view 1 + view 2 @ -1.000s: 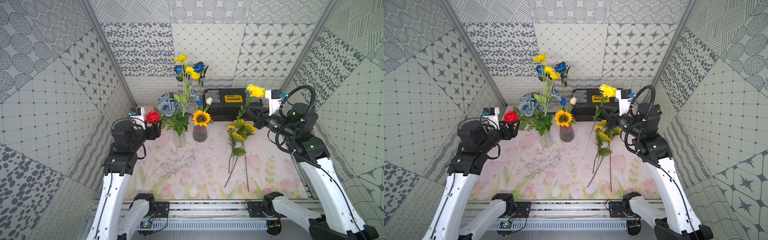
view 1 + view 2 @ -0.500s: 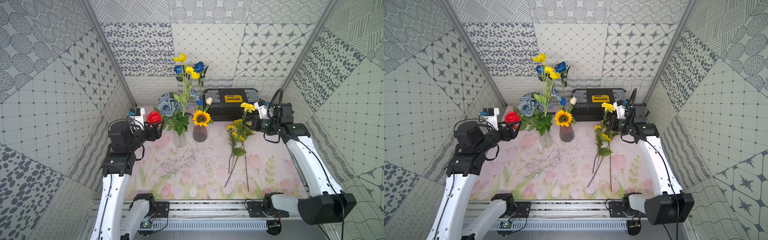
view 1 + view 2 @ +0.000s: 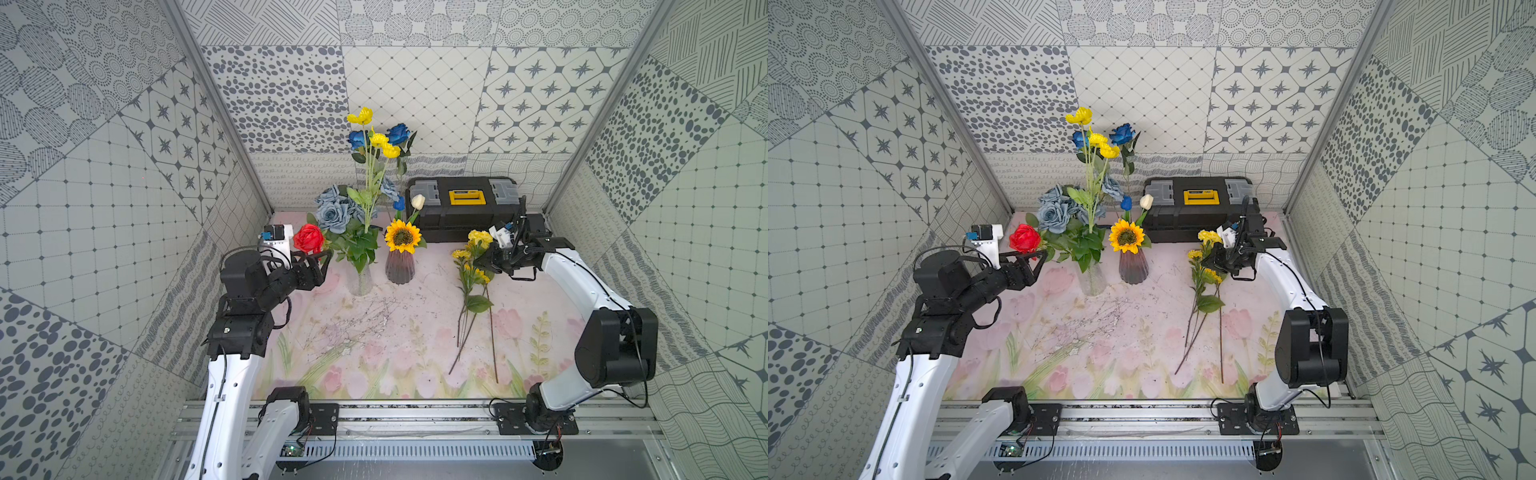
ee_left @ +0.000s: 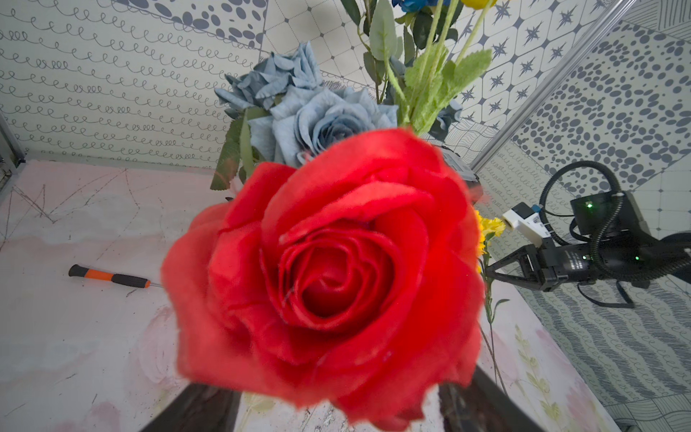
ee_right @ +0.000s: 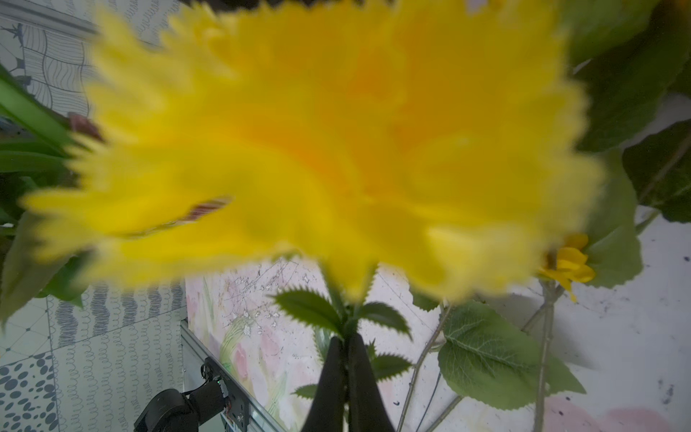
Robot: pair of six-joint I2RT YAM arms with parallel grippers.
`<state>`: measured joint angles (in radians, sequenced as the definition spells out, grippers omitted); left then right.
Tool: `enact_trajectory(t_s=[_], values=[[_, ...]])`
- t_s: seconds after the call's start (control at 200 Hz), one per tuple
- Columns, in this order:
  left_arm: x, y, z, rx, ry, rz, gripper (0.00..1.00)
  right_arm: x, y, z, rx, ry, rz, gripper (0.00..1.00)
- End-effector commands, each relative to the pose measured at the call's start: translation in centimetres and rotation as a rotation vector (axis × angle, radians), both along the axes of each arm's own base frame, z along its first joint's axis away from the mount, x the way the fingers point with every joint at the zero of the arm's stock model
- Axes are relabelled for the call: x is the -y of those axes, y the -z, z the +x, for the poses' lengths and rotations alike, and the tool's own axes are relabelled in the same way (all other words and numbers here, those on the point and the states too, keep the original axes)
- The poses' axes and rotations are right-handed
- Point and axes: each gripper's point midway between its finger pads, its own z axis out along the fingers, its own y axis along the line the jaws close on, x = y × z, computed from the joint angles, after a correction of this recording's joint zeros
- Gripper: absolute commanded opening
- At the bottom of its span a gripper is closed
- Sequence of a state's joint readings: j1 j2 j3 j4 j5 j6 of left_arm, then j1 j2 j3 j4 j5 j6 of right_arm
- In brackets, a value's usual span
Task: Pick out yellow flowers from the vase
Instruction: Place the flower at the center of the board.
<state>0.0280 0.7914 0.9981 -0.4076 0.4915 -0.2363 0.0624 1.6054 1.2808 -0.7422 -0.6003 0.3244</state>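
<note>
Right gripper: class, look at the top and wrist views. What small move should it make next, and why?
Probably open the right gripper. Its jaws are shut on the stem of a yellow carnation, held low over the yellow flowers lying on the mat. Letting go should add it to that pile.
</note>
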Motion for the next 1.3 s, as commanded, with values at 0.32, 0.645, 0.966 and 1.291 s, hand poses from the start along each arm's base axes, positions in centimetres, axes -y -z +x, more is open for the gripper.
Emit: enact_trajectory(t_s=[0.32,0.645,0.966,1.291], values=[[0.5,-1.4,-0.2,0.059,0.028,-0.018,0.78,0.0,4.8,4.1,-0.047,-0.016,-0.123,0.0],[0.4,-1.3,-0.1,0.052,0.026,-0.019,0.78,0.5,5.9,4.6,-0.062,-0.013,-0.175,0.15],[0.5,-1.5,0.0,0.056,0.029,-0.025,0.78,0.5,4.7,4.2,-0.043,-0.006,-0.17,0.32],[0.6,-1.8,-0.3,0.061,0.036,-0.031,0.78,0.5,-0.1,3.3,0.064,0.017,-0.167,0.37]])
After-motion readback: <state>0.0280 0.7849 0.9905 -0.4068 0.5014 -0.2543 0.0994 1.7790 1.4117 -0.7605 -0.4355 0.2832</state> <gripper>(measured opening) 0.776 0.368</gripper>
